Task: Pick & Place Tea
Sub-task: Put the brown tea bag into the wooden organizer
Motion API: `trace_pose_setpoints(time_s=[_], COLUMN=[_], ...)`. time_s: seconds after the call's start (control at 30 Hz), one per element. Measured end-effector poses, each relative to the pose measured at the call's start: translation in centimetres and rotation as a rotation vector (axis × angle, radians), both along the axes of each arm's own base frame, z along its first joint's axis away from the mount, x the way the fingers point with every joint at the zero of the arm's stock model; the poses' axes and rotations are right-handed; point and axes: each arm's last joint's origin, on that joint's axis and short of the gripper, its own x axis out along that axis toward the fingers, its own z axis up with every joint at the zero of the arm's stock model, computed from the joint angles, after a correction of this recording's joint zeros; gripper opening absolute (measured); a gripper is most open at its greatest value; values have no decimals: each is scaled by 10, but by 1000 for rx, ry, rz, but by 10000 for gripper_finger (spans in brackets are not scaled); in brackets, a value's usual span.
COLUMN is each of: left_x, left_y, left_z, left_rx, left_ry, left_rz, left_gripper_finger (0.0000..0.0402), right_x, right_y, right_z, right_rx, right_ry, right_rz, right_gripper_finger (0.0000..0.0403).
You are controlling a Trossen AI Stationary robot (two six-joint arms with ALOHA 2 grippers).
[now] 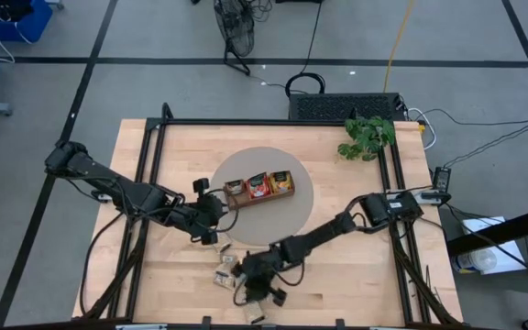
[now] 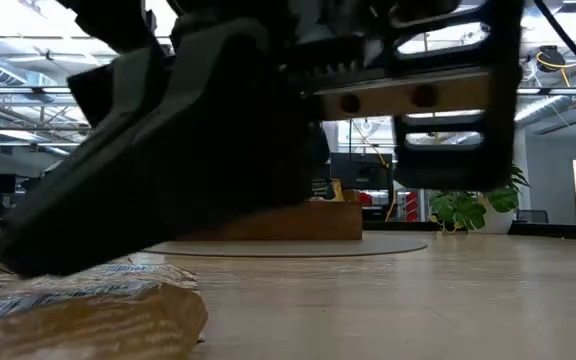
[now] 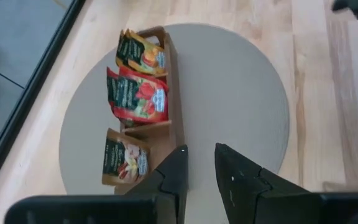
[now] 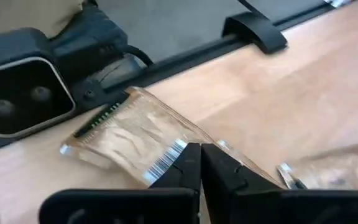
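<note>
Tea split between two places. Three sachets standing upright in the wooden tray [image 1: 258, 186] on the round grey mat [image 1: 296, 213] at the middle of the desk [image 1: 356, 275]: pale beige sachet [image 3: 124, 157], red sachet [image 3: 137, 94] and yellow sachet [image 3: 141, 53], one per compartment, the red one in the middle. A few loose sachets [image 1: 224, 273] lying flat near the desk's front edge, just off the mat's rim; exact count not readable from above. One of these, an opaque tan sachet [image 4: 129, 138] with a barcode strip at one corner, lying on the bare wood just ahead of the right end effector [image 4: 200, 163], its edge at the fingertips. Another tan wrapper [image 2: 88, 315] filling the near corner of the low view.

Right end effector [image 1: 262, 282] down low over the loose sachets at the front edge, fingers pressed together; whether the barcode corner is caught between them cannot be told. Left end effector [image 3: 199, 168] well above the mat beside the tray's beige end, fingers slightly parted with a narrow gap, nothing between them.

Potted plant [image 1: 368, 136] at the far right corner of the desk. Black frame rails [image 1: 154, 147] along the desk's left, right and far sides.
</note>
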Motion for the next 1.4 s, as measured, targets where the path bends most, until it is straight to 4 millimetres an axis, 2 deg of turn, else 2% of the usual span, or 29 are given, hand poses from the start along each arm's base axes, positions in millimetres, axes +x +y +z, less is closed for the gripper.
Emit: trace_pose_setpoints(time_s=[0.1, 0.2, 0.47, 0.6, 0.73, 0.97, 1.07, 1.2, 1.3, 1.4], left_x=[1, 2, 2, 2, 2, 2, 2, 2, 2, 2], left_y=[0, -1, 0, 0, 0, 0, 0, 0, -1, -1], left_z=[1, 1, 1, 1, 1, 1, 1, 1, 1, 1], left_rx=[-3, -2, -1, -4, -4, -13, -18, -35, -48, -48], left_ry=[-14, -20, -18, -19, -19, -22, -22, -22, -20, -21], left_rz=[-4, -8, -4, -2, -2, 8, 6, 10, 6, 7], left_gripper_finger=[86, 86, 86, 86, 86, 86, 86, 86, 86, 86], right_x=[-2, -7, -12, -12, -13, -20, -21, -23, -23, -23], right_y=[6, 3, -7, -15, -14, -1, 3, 4, -1, -12], right_z=[-10, -19, -28, -31, -16, 14, 22, 17, 9, 1], right_rx=[-23, -73, -304, -456, -553, -535, -486, -459, -518, -574], right_ry=[27, 116, 143, 125, 16, -65, -71, -30, -38, -59], right_rz=[-13, -49, -302, -501, -666, -571, -480, -409, -449, -496], right_gripper_finger=[1, 0, 0, 0, 0, 6, 38, 114, 171, 208])
